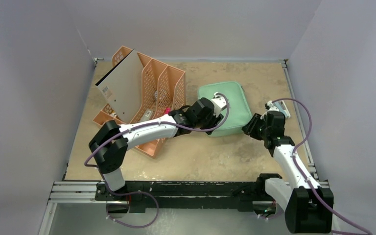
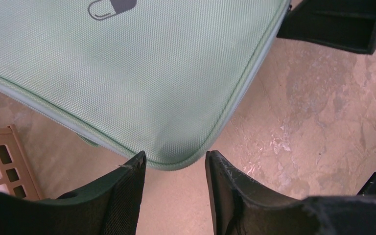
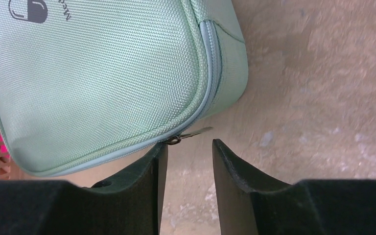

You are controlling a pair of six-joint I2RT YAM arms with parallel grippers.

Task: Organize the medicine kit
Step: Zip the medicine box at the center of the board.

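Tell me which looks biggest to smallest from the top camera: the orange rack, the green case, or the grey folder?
1. The orange rack, clearly the largest.
2. The green case and the grey folder look about alike. The folder leans and part of the case is covered, so I won't rank those two.

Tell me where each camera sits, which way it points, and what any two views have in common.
Top external: high behind the bases, looking down on the table; both arms show, with the medicine kit and orange rack.
Left wrist: on the left arm, looking past its open left end effector at a kit corner.
Right wrist: looking past the open right end effector at the corner with the zipper pull.
Shared: all three show the closed kit.
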